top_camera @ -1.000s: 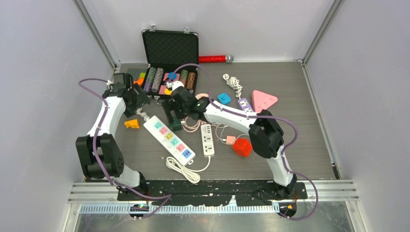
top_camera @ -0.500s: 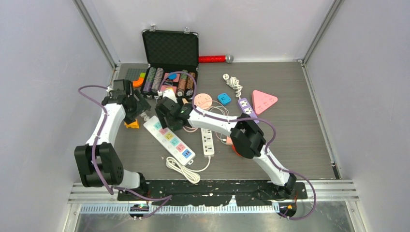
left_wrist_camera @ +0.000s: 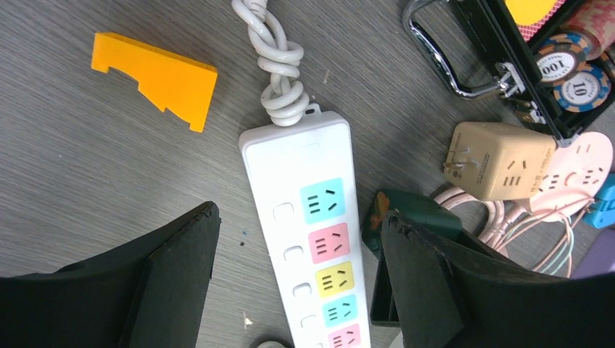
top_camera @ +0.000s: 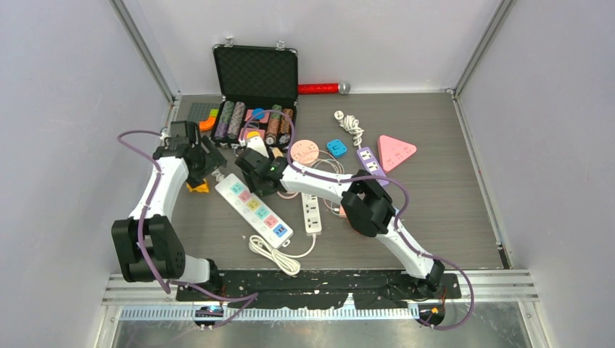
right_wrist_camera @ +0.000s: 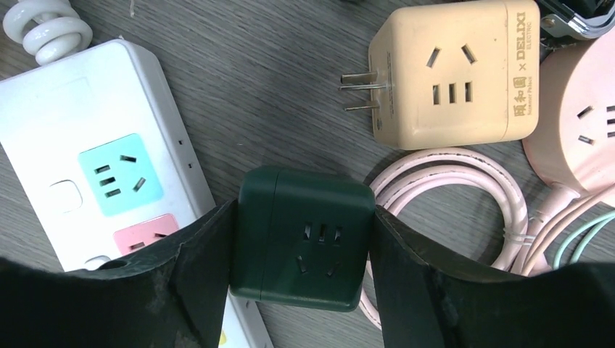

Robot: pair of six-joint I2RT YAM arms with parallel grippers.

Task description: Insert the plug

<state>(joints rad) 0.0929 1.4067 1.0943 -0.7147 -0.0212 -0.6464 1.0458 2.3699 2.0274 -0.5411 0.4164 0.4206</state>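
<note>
The plug [right_wrist_camera: 302, 239] is a dark green cube with rounded corners — its upper face carries socket slots. The right gripper [right_wrist_camera: 302, 214] is clamped on its two sides, just beside the white power strip [right_wrist_camera: 80, 145], near the turquoise socket [right_wrist_camera: 120, 174]. The left gripper [left_wrist_camera: 299, 216] hangs above the strip — jaws wide apart.
</note>
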